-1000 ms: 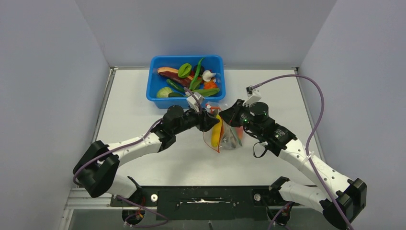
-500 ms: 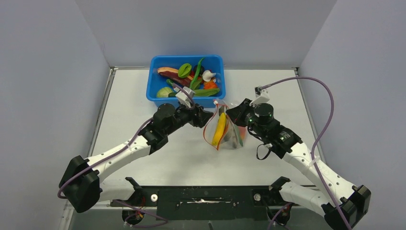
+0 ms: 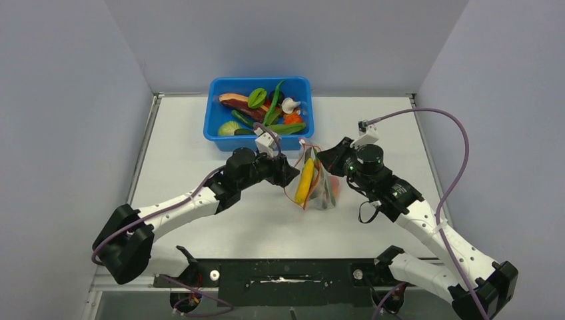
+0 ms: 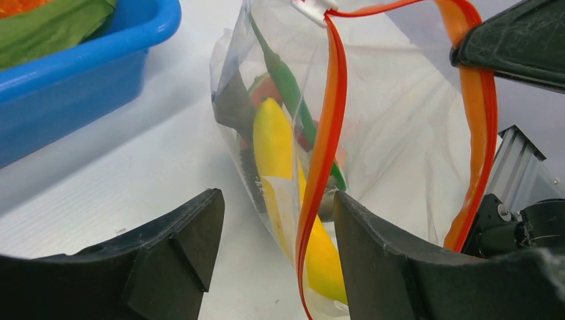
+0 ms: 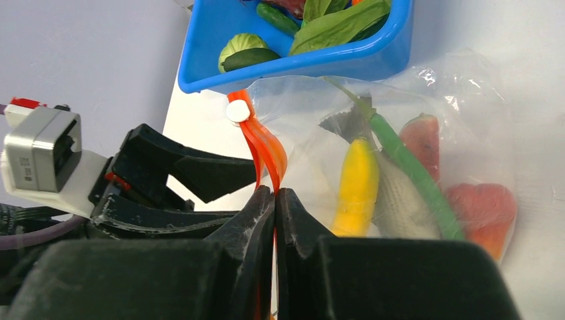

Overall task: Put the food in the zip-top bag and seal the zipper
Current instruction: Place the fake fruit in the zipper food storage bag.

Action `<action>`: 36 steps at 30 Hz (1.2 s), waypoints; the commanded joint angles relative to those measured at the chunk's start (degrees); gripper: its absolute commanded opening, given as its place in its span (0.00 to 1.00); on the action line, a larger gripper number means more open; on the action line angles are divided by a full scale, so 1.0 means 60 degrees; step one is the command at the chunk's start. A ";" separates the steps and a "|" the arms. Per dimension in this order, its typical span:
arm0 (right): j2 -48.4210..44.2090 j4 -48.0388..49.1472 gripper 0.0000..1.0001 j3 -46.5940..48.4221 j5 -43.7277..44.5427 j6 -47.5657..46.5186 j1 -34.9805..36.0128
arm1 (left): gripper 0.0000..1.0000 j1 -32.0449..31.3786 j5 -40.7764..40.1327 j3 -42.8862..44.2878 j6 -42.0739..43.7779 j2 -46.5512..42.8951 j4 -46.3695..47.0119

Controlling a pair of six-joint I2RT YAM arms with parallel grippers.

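The clear zip-top bag (image 3: pixel 323 190) stands upright mid-table, its mouth held up. Inside it, food shows: a yellow banana (image 4: pixel 276 147), a long green pod (image 4: pixel 290 87), a grey fish (image 5: pixel 400 207) and red fruit (image 5: pixel 483 213). My right gripper (image 5: pixel 274 193) is shut on the orange zipper (image 5: pixel 266 150) at the far rim, just below the slider tab (image 5: pixel 236 111). My left gripper (image 4: pixel 276 203) is open at the bag's left side. The near strip of the zipper (image 4: pixel 330 120) hangs between its jaws, close to the right finger (image 4: pixel 373 240) and not pinched.
A blue tub (image 3: pixel 260 81) with more toy food, green leaves and a brown-red slice among it, stands just behind the bag against the back wall. Grey walls close in the left, right and back sides of the table.
My left gripper has opened and let go of the bag's rim, drawn back to the left, then come in low beside the bag. The right gripper stays shut on the strip and has shifted slightly right.
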 commanded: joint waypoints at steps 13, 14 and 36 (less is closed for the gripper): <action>0.0072 -0.0257 0.00 0.0148 0.0427 -0.0065 -0.0302 | 0.00 -0.0214 0.0352 0.1387 -0.1104 -0.0197 -0.0165; 0.0073 -0.0260 0.00 0.0156 0.0364 -0.0050 -0.0332 | 0.00 -0.0223 0.0291 0.1411 -0.1134 -0.0244 -0.0115; -0.0678 -0.0069 0.00 -0.0355 0.0330 0.0514 -0.0359 | 0.52 0.0148 -0.1121 0.2327 -0.0386 -0.0370 -0.1870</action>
